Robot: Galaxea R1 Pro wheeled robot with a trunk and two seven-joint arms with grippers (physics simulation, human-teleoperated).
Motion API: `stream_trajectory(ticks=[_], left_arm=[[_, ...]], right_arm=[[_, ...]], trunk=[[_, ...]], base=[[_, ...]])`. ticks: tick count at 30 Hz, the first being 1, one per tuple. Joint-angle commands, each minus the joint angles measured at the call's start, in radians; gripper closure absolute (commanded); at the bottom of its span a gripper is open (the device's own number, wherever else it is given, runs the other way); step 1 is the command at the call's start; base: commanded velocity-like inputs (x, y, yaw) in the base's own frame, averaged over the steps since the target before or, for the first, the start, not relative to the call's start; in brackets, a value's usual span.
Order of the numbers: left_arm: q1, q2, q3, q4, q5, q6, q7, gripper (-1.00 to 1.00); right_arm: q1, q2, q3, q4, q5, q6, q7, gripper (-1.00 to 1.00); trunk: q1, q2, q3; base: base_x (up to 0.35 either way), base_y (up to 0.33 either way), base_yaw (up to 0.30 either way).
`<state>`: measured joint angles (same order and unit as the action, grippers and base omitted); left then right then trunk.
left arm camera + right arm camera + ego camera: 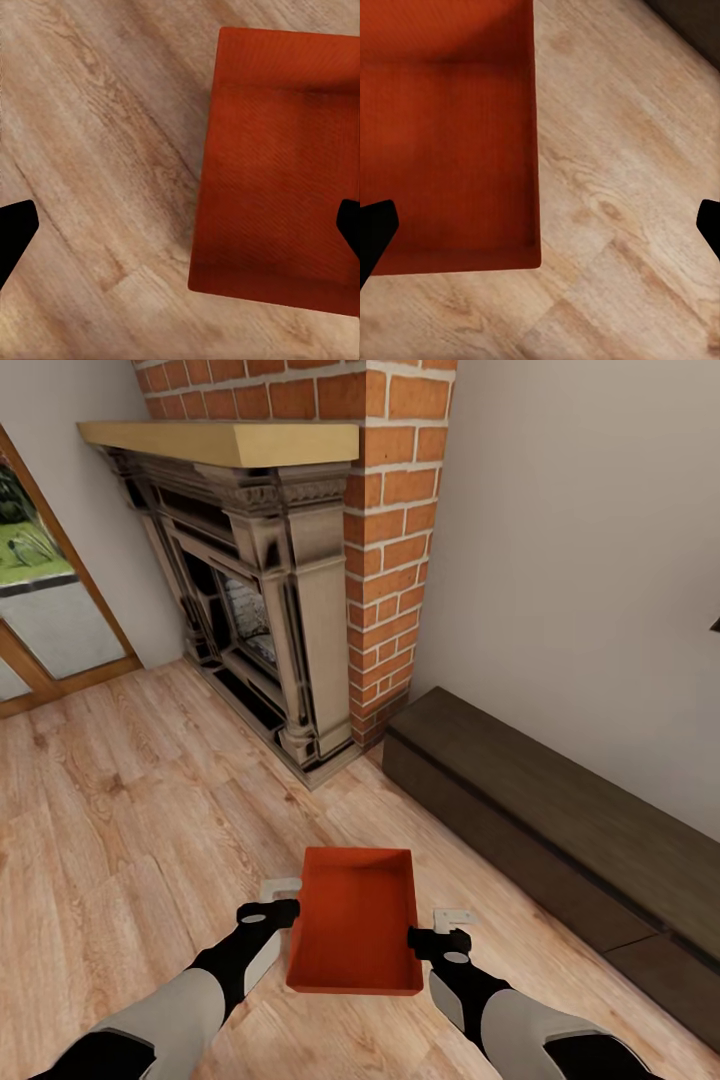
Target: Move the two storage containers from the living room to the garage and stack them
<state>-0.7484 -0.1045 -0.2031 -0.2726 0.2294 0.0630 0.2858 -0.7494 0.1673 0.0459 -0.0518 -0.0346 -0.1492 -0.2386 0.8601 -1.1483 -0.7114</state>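
An orange-red storage container [355, 935] sits on the light wood-plank floor [130, 800], between the two arms. The left end effector [279, 898] is by its left wall, the right end effector [452, 923] by its right wall. Beyond stand a red-brick fireplace [300, 590] and a dark low bench [560, 820].

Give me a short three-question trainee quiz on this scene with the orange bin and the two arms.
1. True or false: the storage container sits on wood-plank flooring.
2. What stands ahead of the container: A) brick fireplace B) sofa C) garage door?
3. Fill in: the left hand and right hand flank the container, both ____.

Key: 1 true; 2 A; 3 open.
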Motion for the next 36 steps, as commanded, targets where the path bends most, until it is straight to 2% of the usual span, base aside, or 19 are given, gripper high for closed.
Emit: stream_trajectory(ticks=[1, 18, 23, 29, 36], left_arm=[[0.000, 0.000, -0.009, -0.002, 0.008, 0.005, 0.009, -1.00], [0.000, -0.001, -0.009, 0.020, 0.005, 0.007, 0.016, -1.00], [0.000, -0.005, -0.012, 0.052, -0.003, 0.011, 0.015, -1.00], [0.000, -0.007, -0.013, 0.065, -0.007, 0.012, 0.014, -1.00], [0.000, -0.007, -0.013, 0.065, -0.011, 0.008, 0.016, -1.00]], right_arm=[[-0.001, 0.000, 0.005, 0.001, -0.004, -0.003, -0.004, -1.00], [-0.001, -0.002, 0.005, 0.001, -0.004, -0.003, -0.004, -1.00], [-0.001, -0.004, 0.006, 0.001, -0.002, -0.003, -0.002, -1.00], [-0.001, -0.009, 0.011, 0.001, 0.000, -0.003, 0.035, -1.00], [-0.001, -0.009, 0.011, 0.001, 0.002, -0.003, 0.041, -1.00]], trunk=[[0.004, -0.008, -0.004], [0.069, -0.127, -0.057], [0.088, -0.162, -0.073], [0.111, -0.204, -0.092], [0.138, -0.253, -0.114]], base=[[0.000, 0.000, 0.000], [0.000, 0.000, 0.000], [0.000, 0.000, 0.000], [0.000, 0.000, 0.000], [0.000, 0.000, 0.000]])
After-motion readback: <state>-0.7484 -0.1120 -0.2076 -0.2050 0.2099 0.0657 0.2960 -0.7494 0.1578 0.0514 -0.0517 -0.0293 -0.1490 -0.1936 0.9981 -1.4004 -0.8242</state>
